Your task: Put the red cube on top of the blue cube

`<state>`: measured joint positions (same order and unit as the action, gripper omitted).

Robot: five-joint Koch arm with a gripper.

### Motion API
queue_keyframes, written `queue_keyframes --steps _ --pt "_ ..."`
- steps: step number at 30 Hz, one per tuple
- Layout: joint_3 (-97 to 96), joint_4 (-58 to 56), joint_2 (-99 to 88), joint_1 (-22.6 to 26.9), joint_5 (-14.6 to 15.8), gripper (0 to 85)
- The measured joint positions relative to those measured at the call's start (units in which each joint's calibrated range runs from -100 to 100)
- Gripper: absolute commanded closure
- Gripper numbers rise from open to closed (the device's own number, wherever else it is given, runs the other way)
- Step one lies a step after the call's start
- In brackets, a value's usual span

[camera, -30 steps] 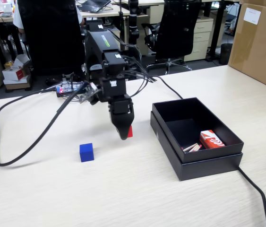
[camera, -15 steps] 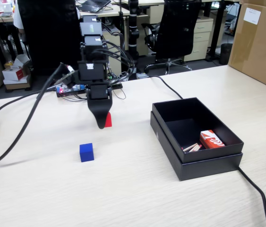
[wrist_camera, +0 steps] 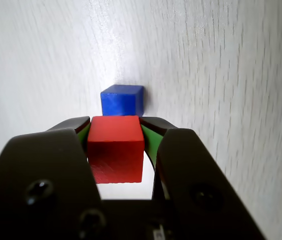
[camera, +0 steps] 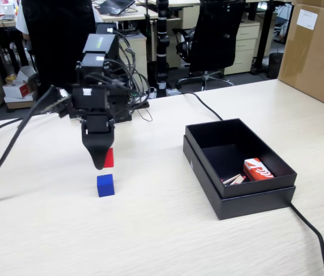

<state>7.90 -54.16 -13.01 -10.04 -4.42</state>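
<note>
Red cube (wrist_camera: 115, 147): small, rigid, likely light; matte faces grip well. Gripper (wrist_camera: 115, 134) clamps its opposite sides, above blue cube (wrist_camera: 122, 100).

- No word, brand, number or sign reads clearly in either view.
- The red-and-white packet (camera: 258, 169) in the black box (camera: 254, 198) carries white markings, too small to make out.
- The cardboard box (camera: 317, 52) at the right edge of the fixed view bears a white label (camera: 307, 19); its print is illegible.
</note>
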Motion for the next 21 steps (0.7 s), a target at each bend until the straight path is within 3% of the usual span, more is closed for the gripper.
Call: queue_keyframes --steps 21 --pt "2.6 0.0 8.3 -0.5 0.4 83.0"
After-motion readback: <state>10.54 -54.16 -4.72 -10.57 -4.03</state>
